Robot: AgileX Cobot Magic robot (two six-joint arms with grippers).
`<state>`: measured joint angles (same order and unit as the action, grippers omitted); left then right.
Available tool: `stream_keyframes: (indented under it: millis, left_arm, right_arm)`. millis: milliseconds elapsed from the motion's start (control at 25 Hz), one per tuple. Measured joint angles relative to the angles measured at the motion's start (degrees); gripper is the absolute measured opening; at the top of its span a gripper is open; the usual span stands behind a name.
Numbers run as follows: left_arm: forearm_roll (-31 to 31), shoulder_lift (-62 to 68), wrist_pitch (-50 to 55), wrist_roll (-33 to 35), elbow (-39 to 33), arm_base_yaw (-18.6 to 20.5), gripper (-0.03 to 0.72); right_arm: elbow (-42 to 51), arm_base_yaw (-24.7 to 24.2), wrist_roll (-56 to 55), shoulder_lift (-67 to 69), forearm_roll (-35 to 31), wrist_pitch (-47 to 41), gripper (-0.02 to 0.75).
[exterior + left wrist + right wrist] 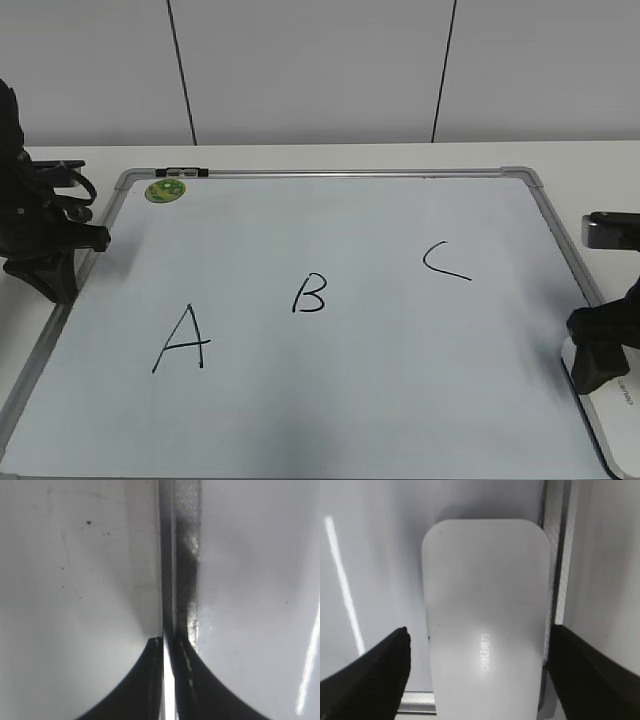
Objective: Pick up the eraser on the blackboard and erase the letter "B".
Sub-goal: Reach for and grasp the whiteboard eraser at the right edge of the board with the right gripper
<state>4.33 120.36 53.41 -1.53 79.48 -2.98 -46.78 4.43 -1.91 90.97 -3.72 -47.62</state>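
Eraser (485, 625), a white rounded oblong plastic block with small grey lettering, lies on the near right corner of the whiteboard (330, 400), a large pale grey-white board in a silver-grey metal frame. The right gripper (477, 665) hangs directly above it with one black finger to each side of the block. In the right wrist view the left finger stands apart from the eraser's edge, while the right finger (590, 675) sits close against the other edge, over the frame rail; whether it touches cannot be told. The jaws are spread wider than the eraser and grip nothing.

The exterior view shows a good part of the eraser (612, 400) under the dark right gripper (598, 365), but it alone shows the writing: the small hand-drawn black letter "B" (309, 293) at the middle of the board, well apart from the eraser, between a larger black "A" (182, 340) and a black "C" (445, 262). A round green sticker (165, 190) sits at the far left corner.

The left gripper (165, 642) rests at the board's left edge. Its wrist view shows the two dark fingers pressed nearly together over the frame rail (182, 555), holding nothing.
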Motion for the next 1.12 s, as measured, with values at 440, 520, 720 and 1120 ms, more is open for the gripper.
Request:
stream_keyframes:
  millis: [440, 520, 720, 1120]
  left_arm:
    - [0.00, 0.00, 0.00, 0.00, 0.00, 0.09, 0.027]
    - [0.00, 0.00, 0.00, 0.00, 0.00, 0.09, 0.027]
    - [0.00, 0.00, 0.00, 0.00, 0.00, 0.09, 0.027]
    - [0.00, 0.00, 0.00, 0.00, 0.00, 0.09, 0.027]
  right_arm:
    - [-0.11, 0.00, -0.23, 3.97, 0.00, 2.51, 0.636]
    - [-0.11, 0.00, -0.23, 4.10, 0.00, 2.72, 0.622]
    - [-0.11, 0.00, -0.23, 5.17, 0.00, 3.22, 0.571]
    - [-0.45, 0.00, -0.23, 6.15, 0.33, 3.11, 0.530]
